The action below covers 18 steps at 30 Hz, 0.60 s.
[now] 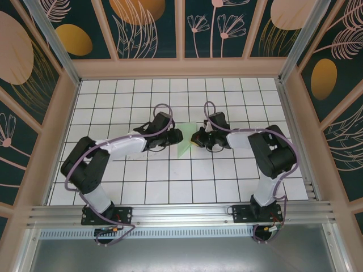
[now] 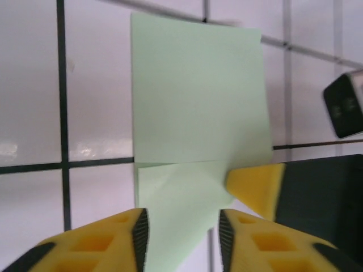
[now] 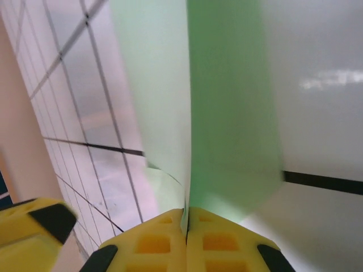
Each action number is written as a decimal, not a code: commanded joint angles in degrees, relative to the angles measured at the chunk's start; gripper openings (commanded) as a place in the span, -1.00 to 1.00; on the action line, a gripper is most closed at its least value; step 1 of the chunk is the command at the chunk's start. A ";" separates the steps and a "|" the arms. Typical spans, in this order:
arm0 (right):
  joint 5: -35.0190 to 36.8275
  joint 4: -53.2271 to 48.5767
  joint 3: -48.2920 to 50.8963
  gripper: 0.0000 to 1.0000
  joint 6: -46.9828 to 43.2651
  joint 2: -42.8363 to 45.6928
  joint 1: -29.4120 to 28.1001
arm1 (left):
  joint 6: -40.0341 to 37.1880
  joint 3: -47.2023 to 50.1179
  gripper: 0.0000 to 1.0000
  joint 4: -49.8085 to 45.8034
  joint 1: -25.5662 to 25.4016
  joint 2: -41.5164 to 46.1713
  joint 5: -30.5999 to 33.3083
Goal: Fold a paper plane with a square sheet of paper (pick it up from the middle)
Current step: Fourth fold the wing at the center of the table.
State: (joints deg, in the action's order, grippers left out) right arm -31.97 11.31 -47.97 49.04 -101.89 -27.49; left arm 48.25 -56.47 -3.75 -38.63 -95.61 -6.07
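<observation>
Pinching one folded green sheet (image 2: 198, 96), right gripper (image 3: 187, 214) clamped on it, left gripper (image 2: 180, 225) over it, jaws parted

Nothing to read in any of these, no text, labels or numbers. The sheet of paper (image 2: 198, 96) is plain pale green, the walls (image 1: 147, 28) just have leaf and flower drawings, and the table (image 1: 170, 187) is white tiles with a black grid.
</observation>
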 commanded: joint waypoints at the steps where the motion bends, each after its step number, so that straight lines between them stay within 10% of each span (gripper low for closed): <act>1: 4.49 -0.74 -0.56 -1.00 0.72 6.53 -0.56 | -1.93 -1.03 -0.04 -1.46 0.38 4.65 2.41; 18: 19.36 -5.30 -1.68 -1.00 22.90 7.06 -7.81 | -20.58 21.82 0.20 28.56 0.31 15.06 1.46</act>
State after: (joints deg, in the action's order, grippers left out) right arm -16.60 8.47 -48.18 66.48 -93.36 -35.42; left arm 34.24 -37.32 13.72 -38.63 -82.41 -2.83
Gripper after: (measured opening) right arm 0.049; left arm 0.603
